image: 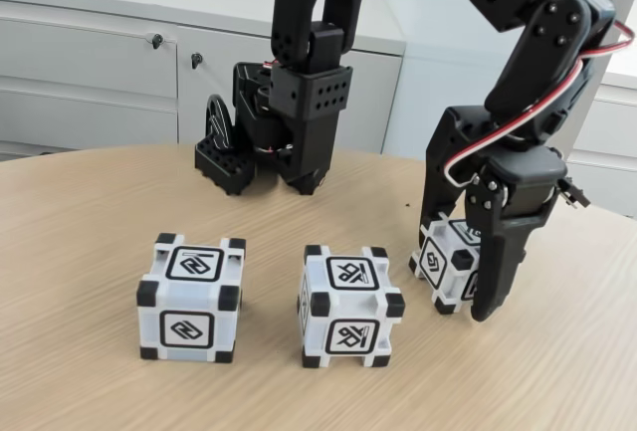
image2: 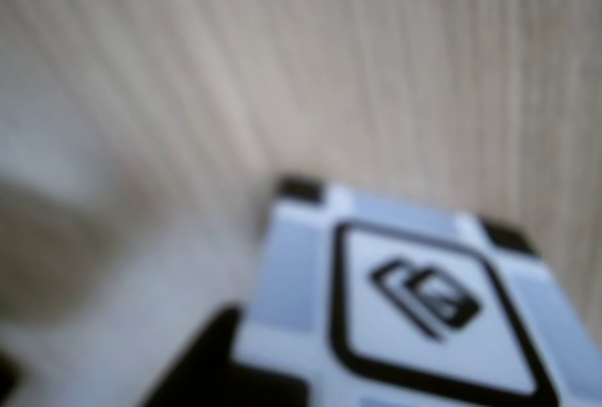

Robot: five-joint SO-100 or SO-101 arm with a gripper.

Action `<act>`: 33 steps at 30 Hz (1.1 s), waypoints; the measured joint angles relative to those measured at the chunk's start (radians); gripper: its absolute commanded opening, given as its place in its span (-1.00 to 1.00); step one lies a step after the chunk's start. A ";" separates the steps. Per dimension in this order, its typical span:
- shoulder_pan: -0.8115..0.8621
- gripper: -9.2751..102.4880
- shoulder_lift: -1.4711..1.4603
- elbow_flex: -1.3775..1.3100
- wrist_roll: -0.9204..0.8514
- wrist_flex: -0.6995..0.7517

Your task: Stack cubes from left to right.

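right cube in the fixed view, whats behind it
The pincer straddles the right cube; one finger covers its right side. Behind it lies bare table; the cube's far face is hidden.

- Arm (image: 542, 43): matte black plastic segments, blocky, with visible screws.
- Red, white and black cables (image: 503, 132) loop along it.
- Tool (image: 468, 292): black fingers.

I see three cubes in a row on the table (image: 90, 252) in the fixed view | left cube (image: 190, 298) at 9 o'clock of middle cube (image: 349, 306) | right cube (image: 446, 264) at 2 o'clock of middle | gripper (image: 460, 304) straddles the right cube | second arm's base (image: 274, 132) at 12 o'clock, behind the row | cabinets (image: 119, 73) behind table
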 measured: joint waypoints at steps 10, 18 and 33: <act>0.006 -0.62 0.124 0.002 -0.006 0.014; -0.002 -0.60 0.414 0.009 -0.028 0.015; 0.055 -0.67 0.735 0.011 -0.094 0.224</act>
